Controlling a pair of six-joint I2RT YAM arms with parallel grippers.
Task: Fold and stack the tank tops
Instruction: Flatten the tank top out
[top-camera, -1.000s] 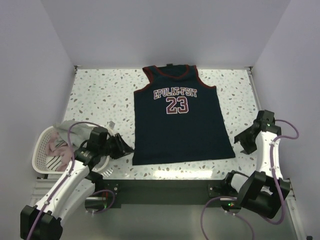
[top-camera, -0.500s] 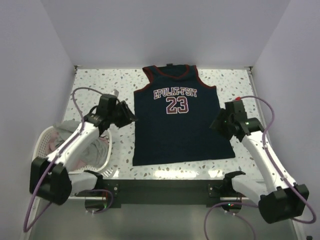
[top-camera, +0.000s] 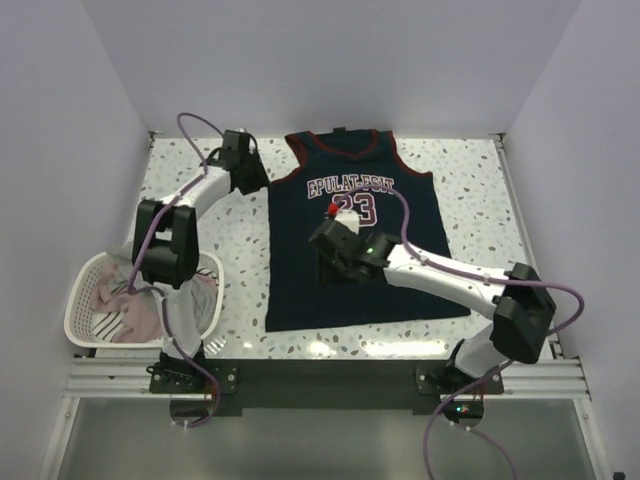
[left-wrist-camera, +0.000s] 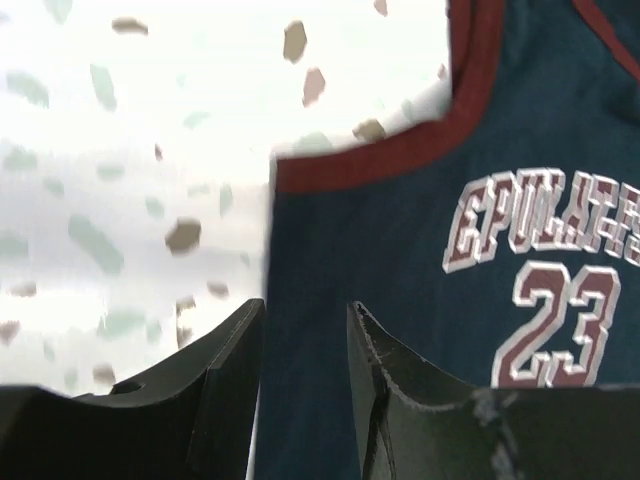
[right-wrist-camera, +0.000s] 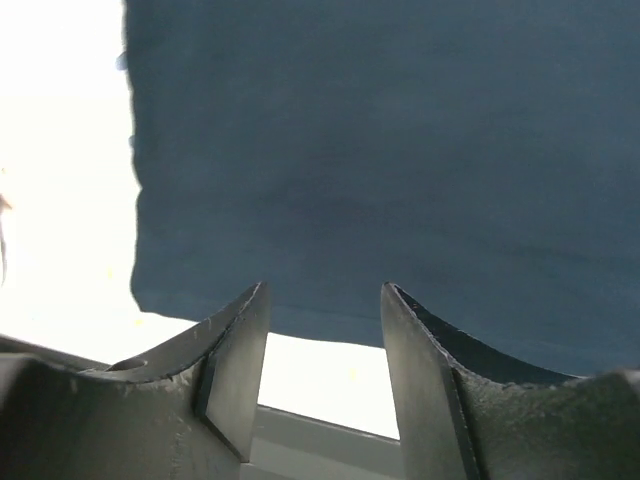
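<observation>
Jaws apart, empty: left gripper (left-wrist-camera: 305, 312) over navy jersey (top-camera: 380, 305) armhole edge, right gripper (right-wrist-camera: 323, 290) probably near its hem corner; pinch both, fold evenly.

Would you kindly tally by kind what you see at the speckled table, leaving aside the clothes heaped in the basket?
Navy jersey tank top with dark red trim: 1
White slotted plastic basket: 1
Robot hands, left hand and right hand: 2
Total: 4
</observation>
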